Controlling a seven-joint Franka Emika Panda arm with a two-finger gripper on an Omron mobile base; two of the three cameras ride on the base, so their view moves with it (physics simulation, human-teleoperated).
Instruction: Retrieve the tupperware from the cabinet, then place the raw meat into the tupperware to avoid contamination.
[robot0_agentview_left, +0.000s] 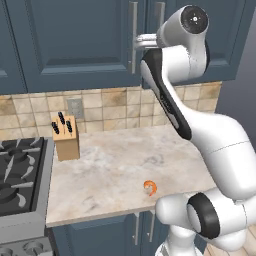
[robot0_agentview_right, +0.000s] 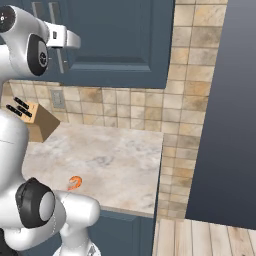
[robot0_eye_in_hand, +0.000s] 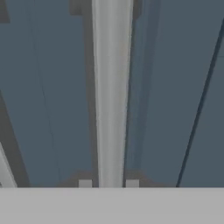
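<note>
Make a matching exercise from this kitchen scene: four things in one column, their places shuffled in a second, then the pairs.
Things:
1. shrimp
2. knife block
3. gripper
4. stove

Places:
A. at the cabinet door's silver handle
B. left of the counter
C. near the counter's front edge
D. at the back of the counter, by the tiled wall

Pairs: 1-C, 2-D, 3-A, 4-B

Brushed silver metal bar handle (robot0_eye_in_hand: 111, 96) on matt, dark blue-grey panelled cabinet (robot0_agentview_left: 75, 40); below, a polished beige marble counter (robot0_agentview_left: 115, 170) and a pale wooden knife block (robot0_agentview_left: 66, 142).
</note>
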